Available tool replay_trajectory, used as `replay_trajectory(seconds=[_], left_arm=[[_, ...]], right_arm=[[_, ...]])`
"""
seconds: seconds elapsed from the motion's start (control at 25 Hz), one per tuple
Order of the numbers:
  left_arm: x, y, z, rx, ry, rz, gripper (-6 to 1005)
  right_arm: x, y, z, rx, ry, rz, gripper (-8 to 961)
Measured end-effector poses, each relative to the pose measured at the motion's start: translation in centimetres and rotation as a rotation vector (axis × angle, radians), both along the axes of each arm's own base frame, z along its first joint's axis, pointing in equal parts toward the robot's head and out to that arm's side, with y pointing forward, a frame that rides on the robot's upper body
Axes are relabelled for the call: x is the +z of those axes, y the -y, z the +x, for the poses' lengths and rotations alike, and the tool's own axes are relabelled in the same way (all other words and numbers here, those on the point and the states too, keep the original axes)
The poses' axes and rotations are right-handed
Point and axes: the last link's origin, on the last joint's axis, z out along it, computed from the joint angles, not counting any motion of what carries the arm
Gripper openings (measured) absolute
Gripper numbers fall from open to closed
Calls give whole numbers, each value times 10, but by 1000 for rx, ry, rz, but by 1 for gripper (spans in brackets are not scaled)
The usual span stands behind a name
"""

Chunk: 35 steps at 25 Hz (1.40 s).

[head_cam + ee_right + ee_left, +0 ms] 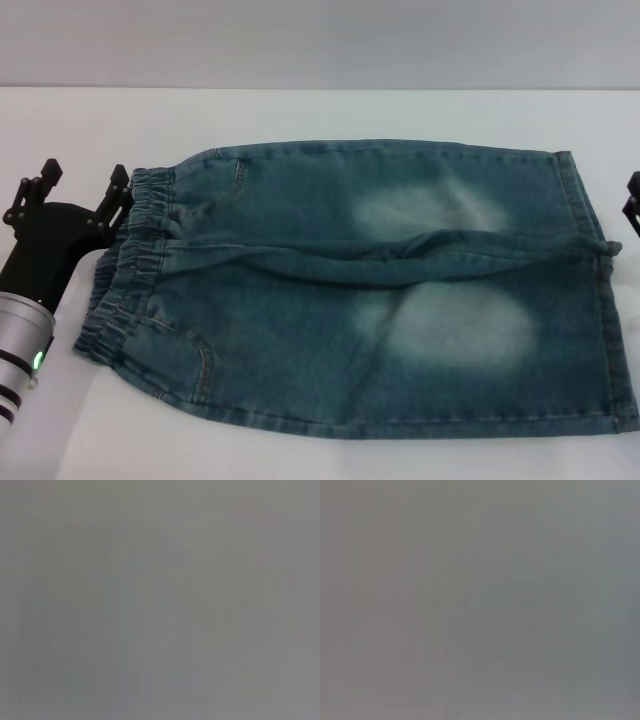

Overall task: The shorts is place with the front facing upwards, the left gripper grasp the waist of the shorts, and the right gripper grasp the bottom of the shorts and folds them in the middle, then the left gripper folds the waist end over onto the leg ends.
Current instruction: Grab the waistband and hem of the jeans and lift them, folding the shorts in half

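**Shorts flat on table, both grippers at the ends**

Left gripper (82, 188): sits at the robot's left edge of the head view, on the silver arm with the green light, which rises from the lower left corner. The black claw points up and away from the robot. Its 2 fingers are spread wide apart, holding nothing. The finger nearer the cloth (118, 190) is just beside the upper part of the waist of the shorts (135, 262); contact cannot be judged.

Right gripper (633, 205): only a small black sliver shows at the far right edge, level with the upper part of the garment, just beside the leg ends (598, 290). Whether its fingers are spread or closed cannot be told.

The shorts (370, 290): lie spread flat on the white table (320, 110), filling the middle of the head view. Long axis runs left to right: the gathered waistband points toward the left gripper, the hems toward the right one. The 2 legs lie side by side, one farther and one nearer, with a raised crease between them. Each leg carries 1 pale faded patch. A curved pocket seam shows on the near leg close to the waistband.

Both wrist views show only featureless grey.
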Motion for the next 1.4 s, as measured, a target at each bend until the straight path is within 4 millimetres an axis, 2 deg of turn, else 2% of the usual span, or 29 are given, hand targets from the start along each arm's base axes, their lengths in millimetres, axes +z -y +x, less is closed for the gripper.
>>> replay_trajectory(seconds=[0.72, 0.96, 1.2, 1.4], left_arm=[[3, -2, -5, 16, -13, 0, 802], [0, 7, -10, 37, -1, -12, 801], [-3, 13, -4, 7, 20, -33, 800], [2, 4, 4, -18, 42, -60, 800]], right_arm=[[-3, -6, -5, 16, 5, -20, 741], [-7, -3, -4, 2, -66, -39, 742], [-15, -1, -21, 67, -196, -106, 742], [-12, -11, -31, 40, -231, -145, 742]])
